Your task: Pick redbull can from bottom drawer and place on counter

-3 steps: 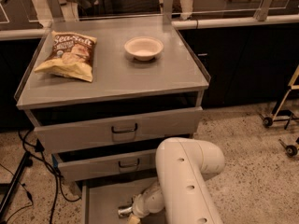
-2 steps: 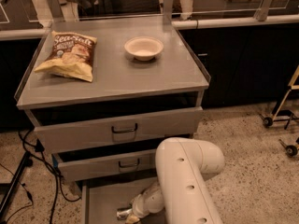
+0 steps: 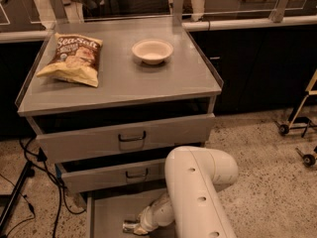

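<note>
Change: almost none vs a sec ago. The arm point(image 3: 198, 187) and claw point(image 3: 133, 226) sit at the same spot, low in the bottom drawer point(image 3: 106, 213). Bowl and chip bag haven't moved either.
Meaning for task: looks like a pause at the grasp point, prob. closing on the can. No lift has begun, so pick isn't confirmed and the place step isn't started.
Claw: at the end of the white wrist, down near the drawer floor, left of the arm's big elbow, pointing left. Spread or pinching: cannot tell, tip is small and partly masked by the wrist.
Redbull can point(image 3: 127, 227): small silvery metallic bit right at the claw's tip, inside the bottom drawer near its front. Shiny, w/ darker patches. Seems to lie low, upright or on its side not clear. Touching the claw or just beside it, can't say.
Bottom drawer: pulled out, flat grey floor bare to the left of the can.
Tabletop point(image 3: 163, 86): grey metal w/ thin raised rim. Holds a pale bowl point(image 3: 152, 50) at back centre and a yellow chip bag point(image 3: 73, 58) at left. Front and right parts are free, likely ok for the drop.
Upper drawers point(image 3: 129, 135): both slightly ajar above the claw, so the lift-out prob. needs to back away first.
</note>
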Robot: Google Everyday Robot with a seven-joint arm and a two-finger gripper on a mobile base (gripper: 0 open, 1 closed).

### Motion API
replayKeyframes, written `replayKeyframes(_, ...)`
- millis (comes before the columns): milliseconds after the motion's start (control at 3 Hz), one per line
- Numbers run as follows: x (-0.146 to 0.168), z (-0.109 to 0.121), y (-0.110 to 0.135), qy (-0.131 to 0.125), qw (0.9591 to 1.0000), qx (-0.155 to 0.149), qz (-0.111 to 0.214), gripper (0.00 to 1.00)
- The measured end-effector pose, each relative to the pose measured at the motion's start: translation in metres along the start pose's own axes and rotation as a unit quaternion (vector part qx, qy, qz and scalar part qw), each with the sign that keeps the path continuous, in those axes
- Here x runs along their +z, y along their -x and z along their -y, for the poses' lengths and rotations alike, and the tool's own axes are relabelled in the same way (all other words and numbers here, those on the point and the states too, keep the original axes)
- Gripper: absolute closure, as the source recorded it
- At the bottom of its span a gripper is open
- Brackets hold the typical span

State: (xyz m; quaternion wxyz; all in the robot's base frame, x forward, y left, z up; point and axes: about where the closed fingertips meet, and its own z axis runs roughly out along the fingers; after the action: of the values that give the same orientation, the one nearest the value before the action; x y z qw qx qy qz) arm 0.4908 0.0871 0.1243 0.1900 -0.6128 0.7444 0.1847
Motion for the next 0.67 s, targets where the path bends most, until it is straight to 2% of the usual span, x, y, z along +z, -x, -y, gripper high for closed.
replayKeyframes(333,0.0,0.0,0.0,0.0,1.0,0.0,0.0,1.0)
replayKeyframes(667,-0.016,-0.001,0.001,-0.001,0.9997,0.024,0.001,1.0)
